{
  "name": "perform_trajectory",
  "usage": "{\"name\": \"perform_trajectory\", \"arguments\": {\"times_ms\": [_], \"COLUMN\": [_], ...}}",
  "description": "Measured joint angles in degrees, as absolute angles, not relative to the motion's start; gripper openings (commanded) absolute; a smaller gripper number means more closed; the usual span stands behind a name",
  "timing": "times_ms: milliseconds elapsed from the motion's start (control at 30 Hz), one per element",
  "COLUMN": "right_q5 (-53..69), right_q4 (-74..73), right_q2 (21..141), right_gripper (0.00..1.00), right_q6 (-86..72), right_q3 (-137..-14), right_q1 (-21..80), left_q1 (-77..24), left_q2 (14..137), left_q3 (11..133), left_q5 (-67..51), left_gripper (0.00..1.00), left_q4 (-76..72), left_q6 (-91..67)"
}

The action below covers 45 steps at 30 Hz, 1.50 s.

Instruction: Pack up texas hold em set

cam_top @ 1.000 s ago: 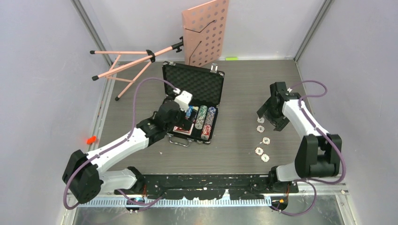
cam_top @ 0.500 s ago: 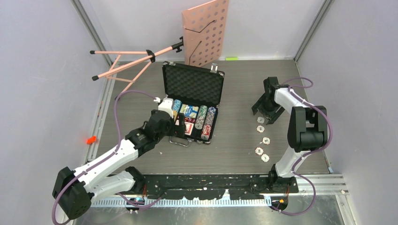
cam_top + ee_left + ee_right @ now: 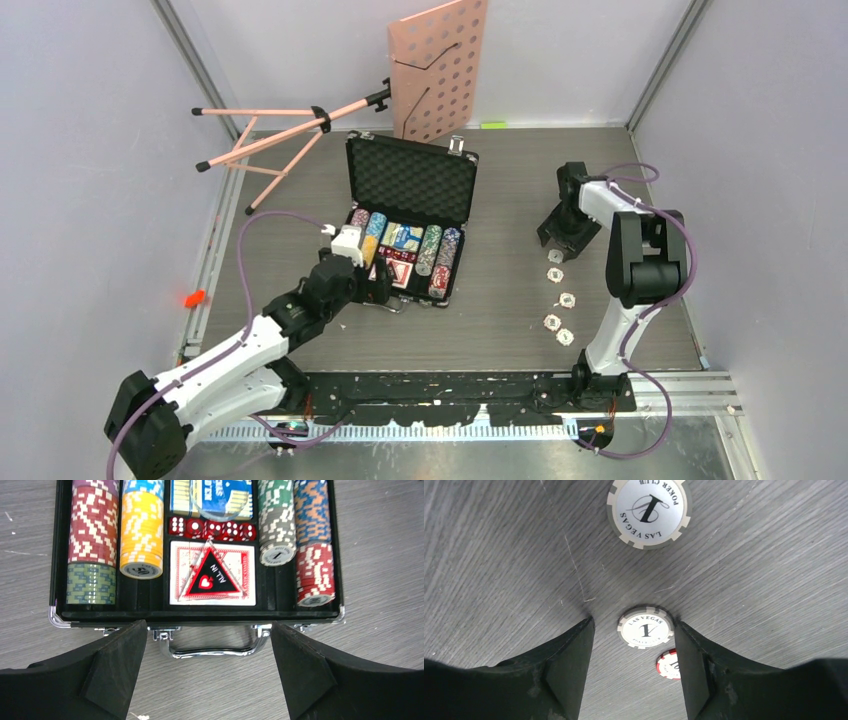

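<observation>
The black case (image 3: 411,180) lies open at the table's middle, its foam lid up. In the left wrist view it holds rows of striped chips (image 3: 93,530), red dice (image 3: 212,528), card decks (image 3: 212,572) and a silver handle (image 3: 212,649). My left gripper (image 3: 210,677) is open and empty just in front of the handle; it also shows in the top view (image 3: 378,287). My right gripper (image 3: 634,626) is open low over the table, with a white chip (image 3: 646,628) lying between its fingertips, near the right finger. Several loose chips (image 3: 567,299) lie in a line to the case's right.
A pink perforated music stand (image 3: 438,65) with tripod legs (image 3: 265,140) stands behind the case. A second white chip (image 3: 649,510) lies beyond my right gripper and a red-edged chip (image 3: 668,665) lies under it. Grey walls close in left and right.
My left gripper has drawn back from over the case to the near side of its handle, uncovering the contents. My right gripper has shifted a little left and back over the top chips.
</observation>
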State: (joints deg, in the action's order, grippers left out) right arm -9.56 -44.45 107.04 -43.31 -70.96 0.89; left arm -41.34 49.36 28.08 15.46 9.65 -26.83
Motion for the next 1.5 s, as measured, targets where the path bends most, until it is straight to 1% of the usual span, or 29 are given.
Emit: {"name": "perform_trajectory", "arguments": {"times_ms": [267,433,500,567,733,1000,1500], "right_q5": [-9.04,-8.56,-8.29,-8.23,-8.10,-8.23,-8.23], "right_q4": [-43.97,-42.87,-41.78,-40.58,-40.05,-42.76,-47.22], "right_q2": [107.18,106.61,105.73,104.49,103.42,103.79,104.51], "right_gripper": [0.63,0.61,0.57,0.55,0.44,0.42,0.42], "right_q6": [-43.33,-43.46,-43.51,-43.64,-43.77,-43.33,-42.41], "right_q3": [-71.05,-69.97,-68.77,-67.09,-65.69,-67.05,-76.16], "right_q1": [0.89,0.89,0.89,0.89,0.89,-0.49,-8.84], "left_q1": [-41.34,-41.34,-41.34,-41.34,-41.34,-41.34,-41.34], "left_q2": [45.95,44.49,44.40,44.47,44.88,44.86,44.71], "left_q3": [21.15,19.88,19.88,19.88,19.88,19.88,19.88], "left_q5": [16.14,16.56,16.78,17.06,17.21,17.50,17.56], "left_gripper": [0.97,0.97,0.97,0.97,0.98,0.97,0.98], "left_q4": [4.25,2.61,2.02,1.89,1.89,1.87,1.72], "left_q6": [-24.86,-24.84,-24.86,-24.86,-24.88,-24.88,-24.88]}}
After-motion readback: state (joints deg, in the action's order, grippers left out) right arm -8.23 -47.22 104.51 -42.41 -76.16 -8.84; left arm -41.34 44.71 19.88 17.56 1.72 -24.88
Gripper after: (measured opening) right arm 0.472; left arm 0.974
